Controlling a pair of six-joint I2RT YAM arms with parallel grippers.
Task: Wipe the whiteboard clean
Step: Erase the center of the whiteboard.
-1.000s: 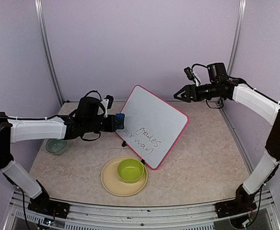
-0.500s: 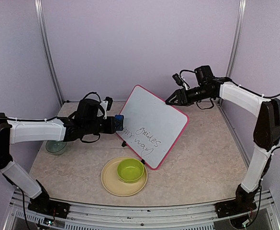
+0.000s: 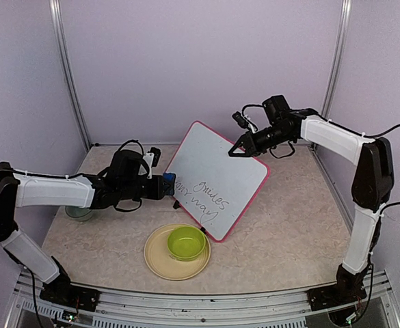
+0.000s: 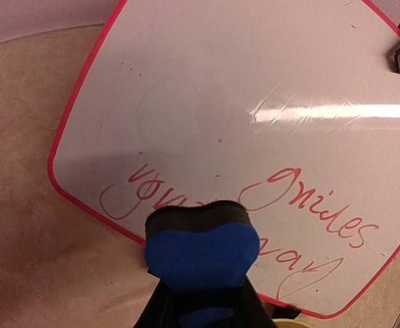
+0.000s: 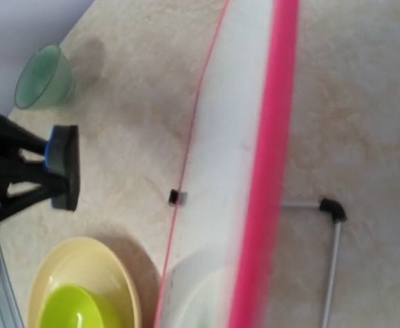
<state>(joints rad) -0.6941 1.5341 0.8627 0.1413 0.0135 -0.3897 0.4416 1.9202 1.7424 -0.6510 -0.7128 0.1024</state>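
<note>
"Could you read the writing?"

"Not all of it. The eraser [image 4: 202, 251], clamped in the left claw [image 3: 166, 183], hid part of the lower of 2 lines."

"And the right claw [image 3: 235, 152]?"

"It was by the top edge of the whiteboard [image 3: 217, 179]. I couldn't tell whether it was apart or together."

"How was the board set?"

"Mid-desk [image 3: 302, 225], behind the plate [image 3: 160, 263]. It leaned back, facing the left arm, with its long side running far-left to near-right."

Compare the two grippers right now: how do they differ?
The left gripper clamps a blue eraser; the right gripper carries no tool. The left one sits low at the whiteboard's left edge, beside the handwriting; the right one is high at its top edge. Both point at the board.
</note>
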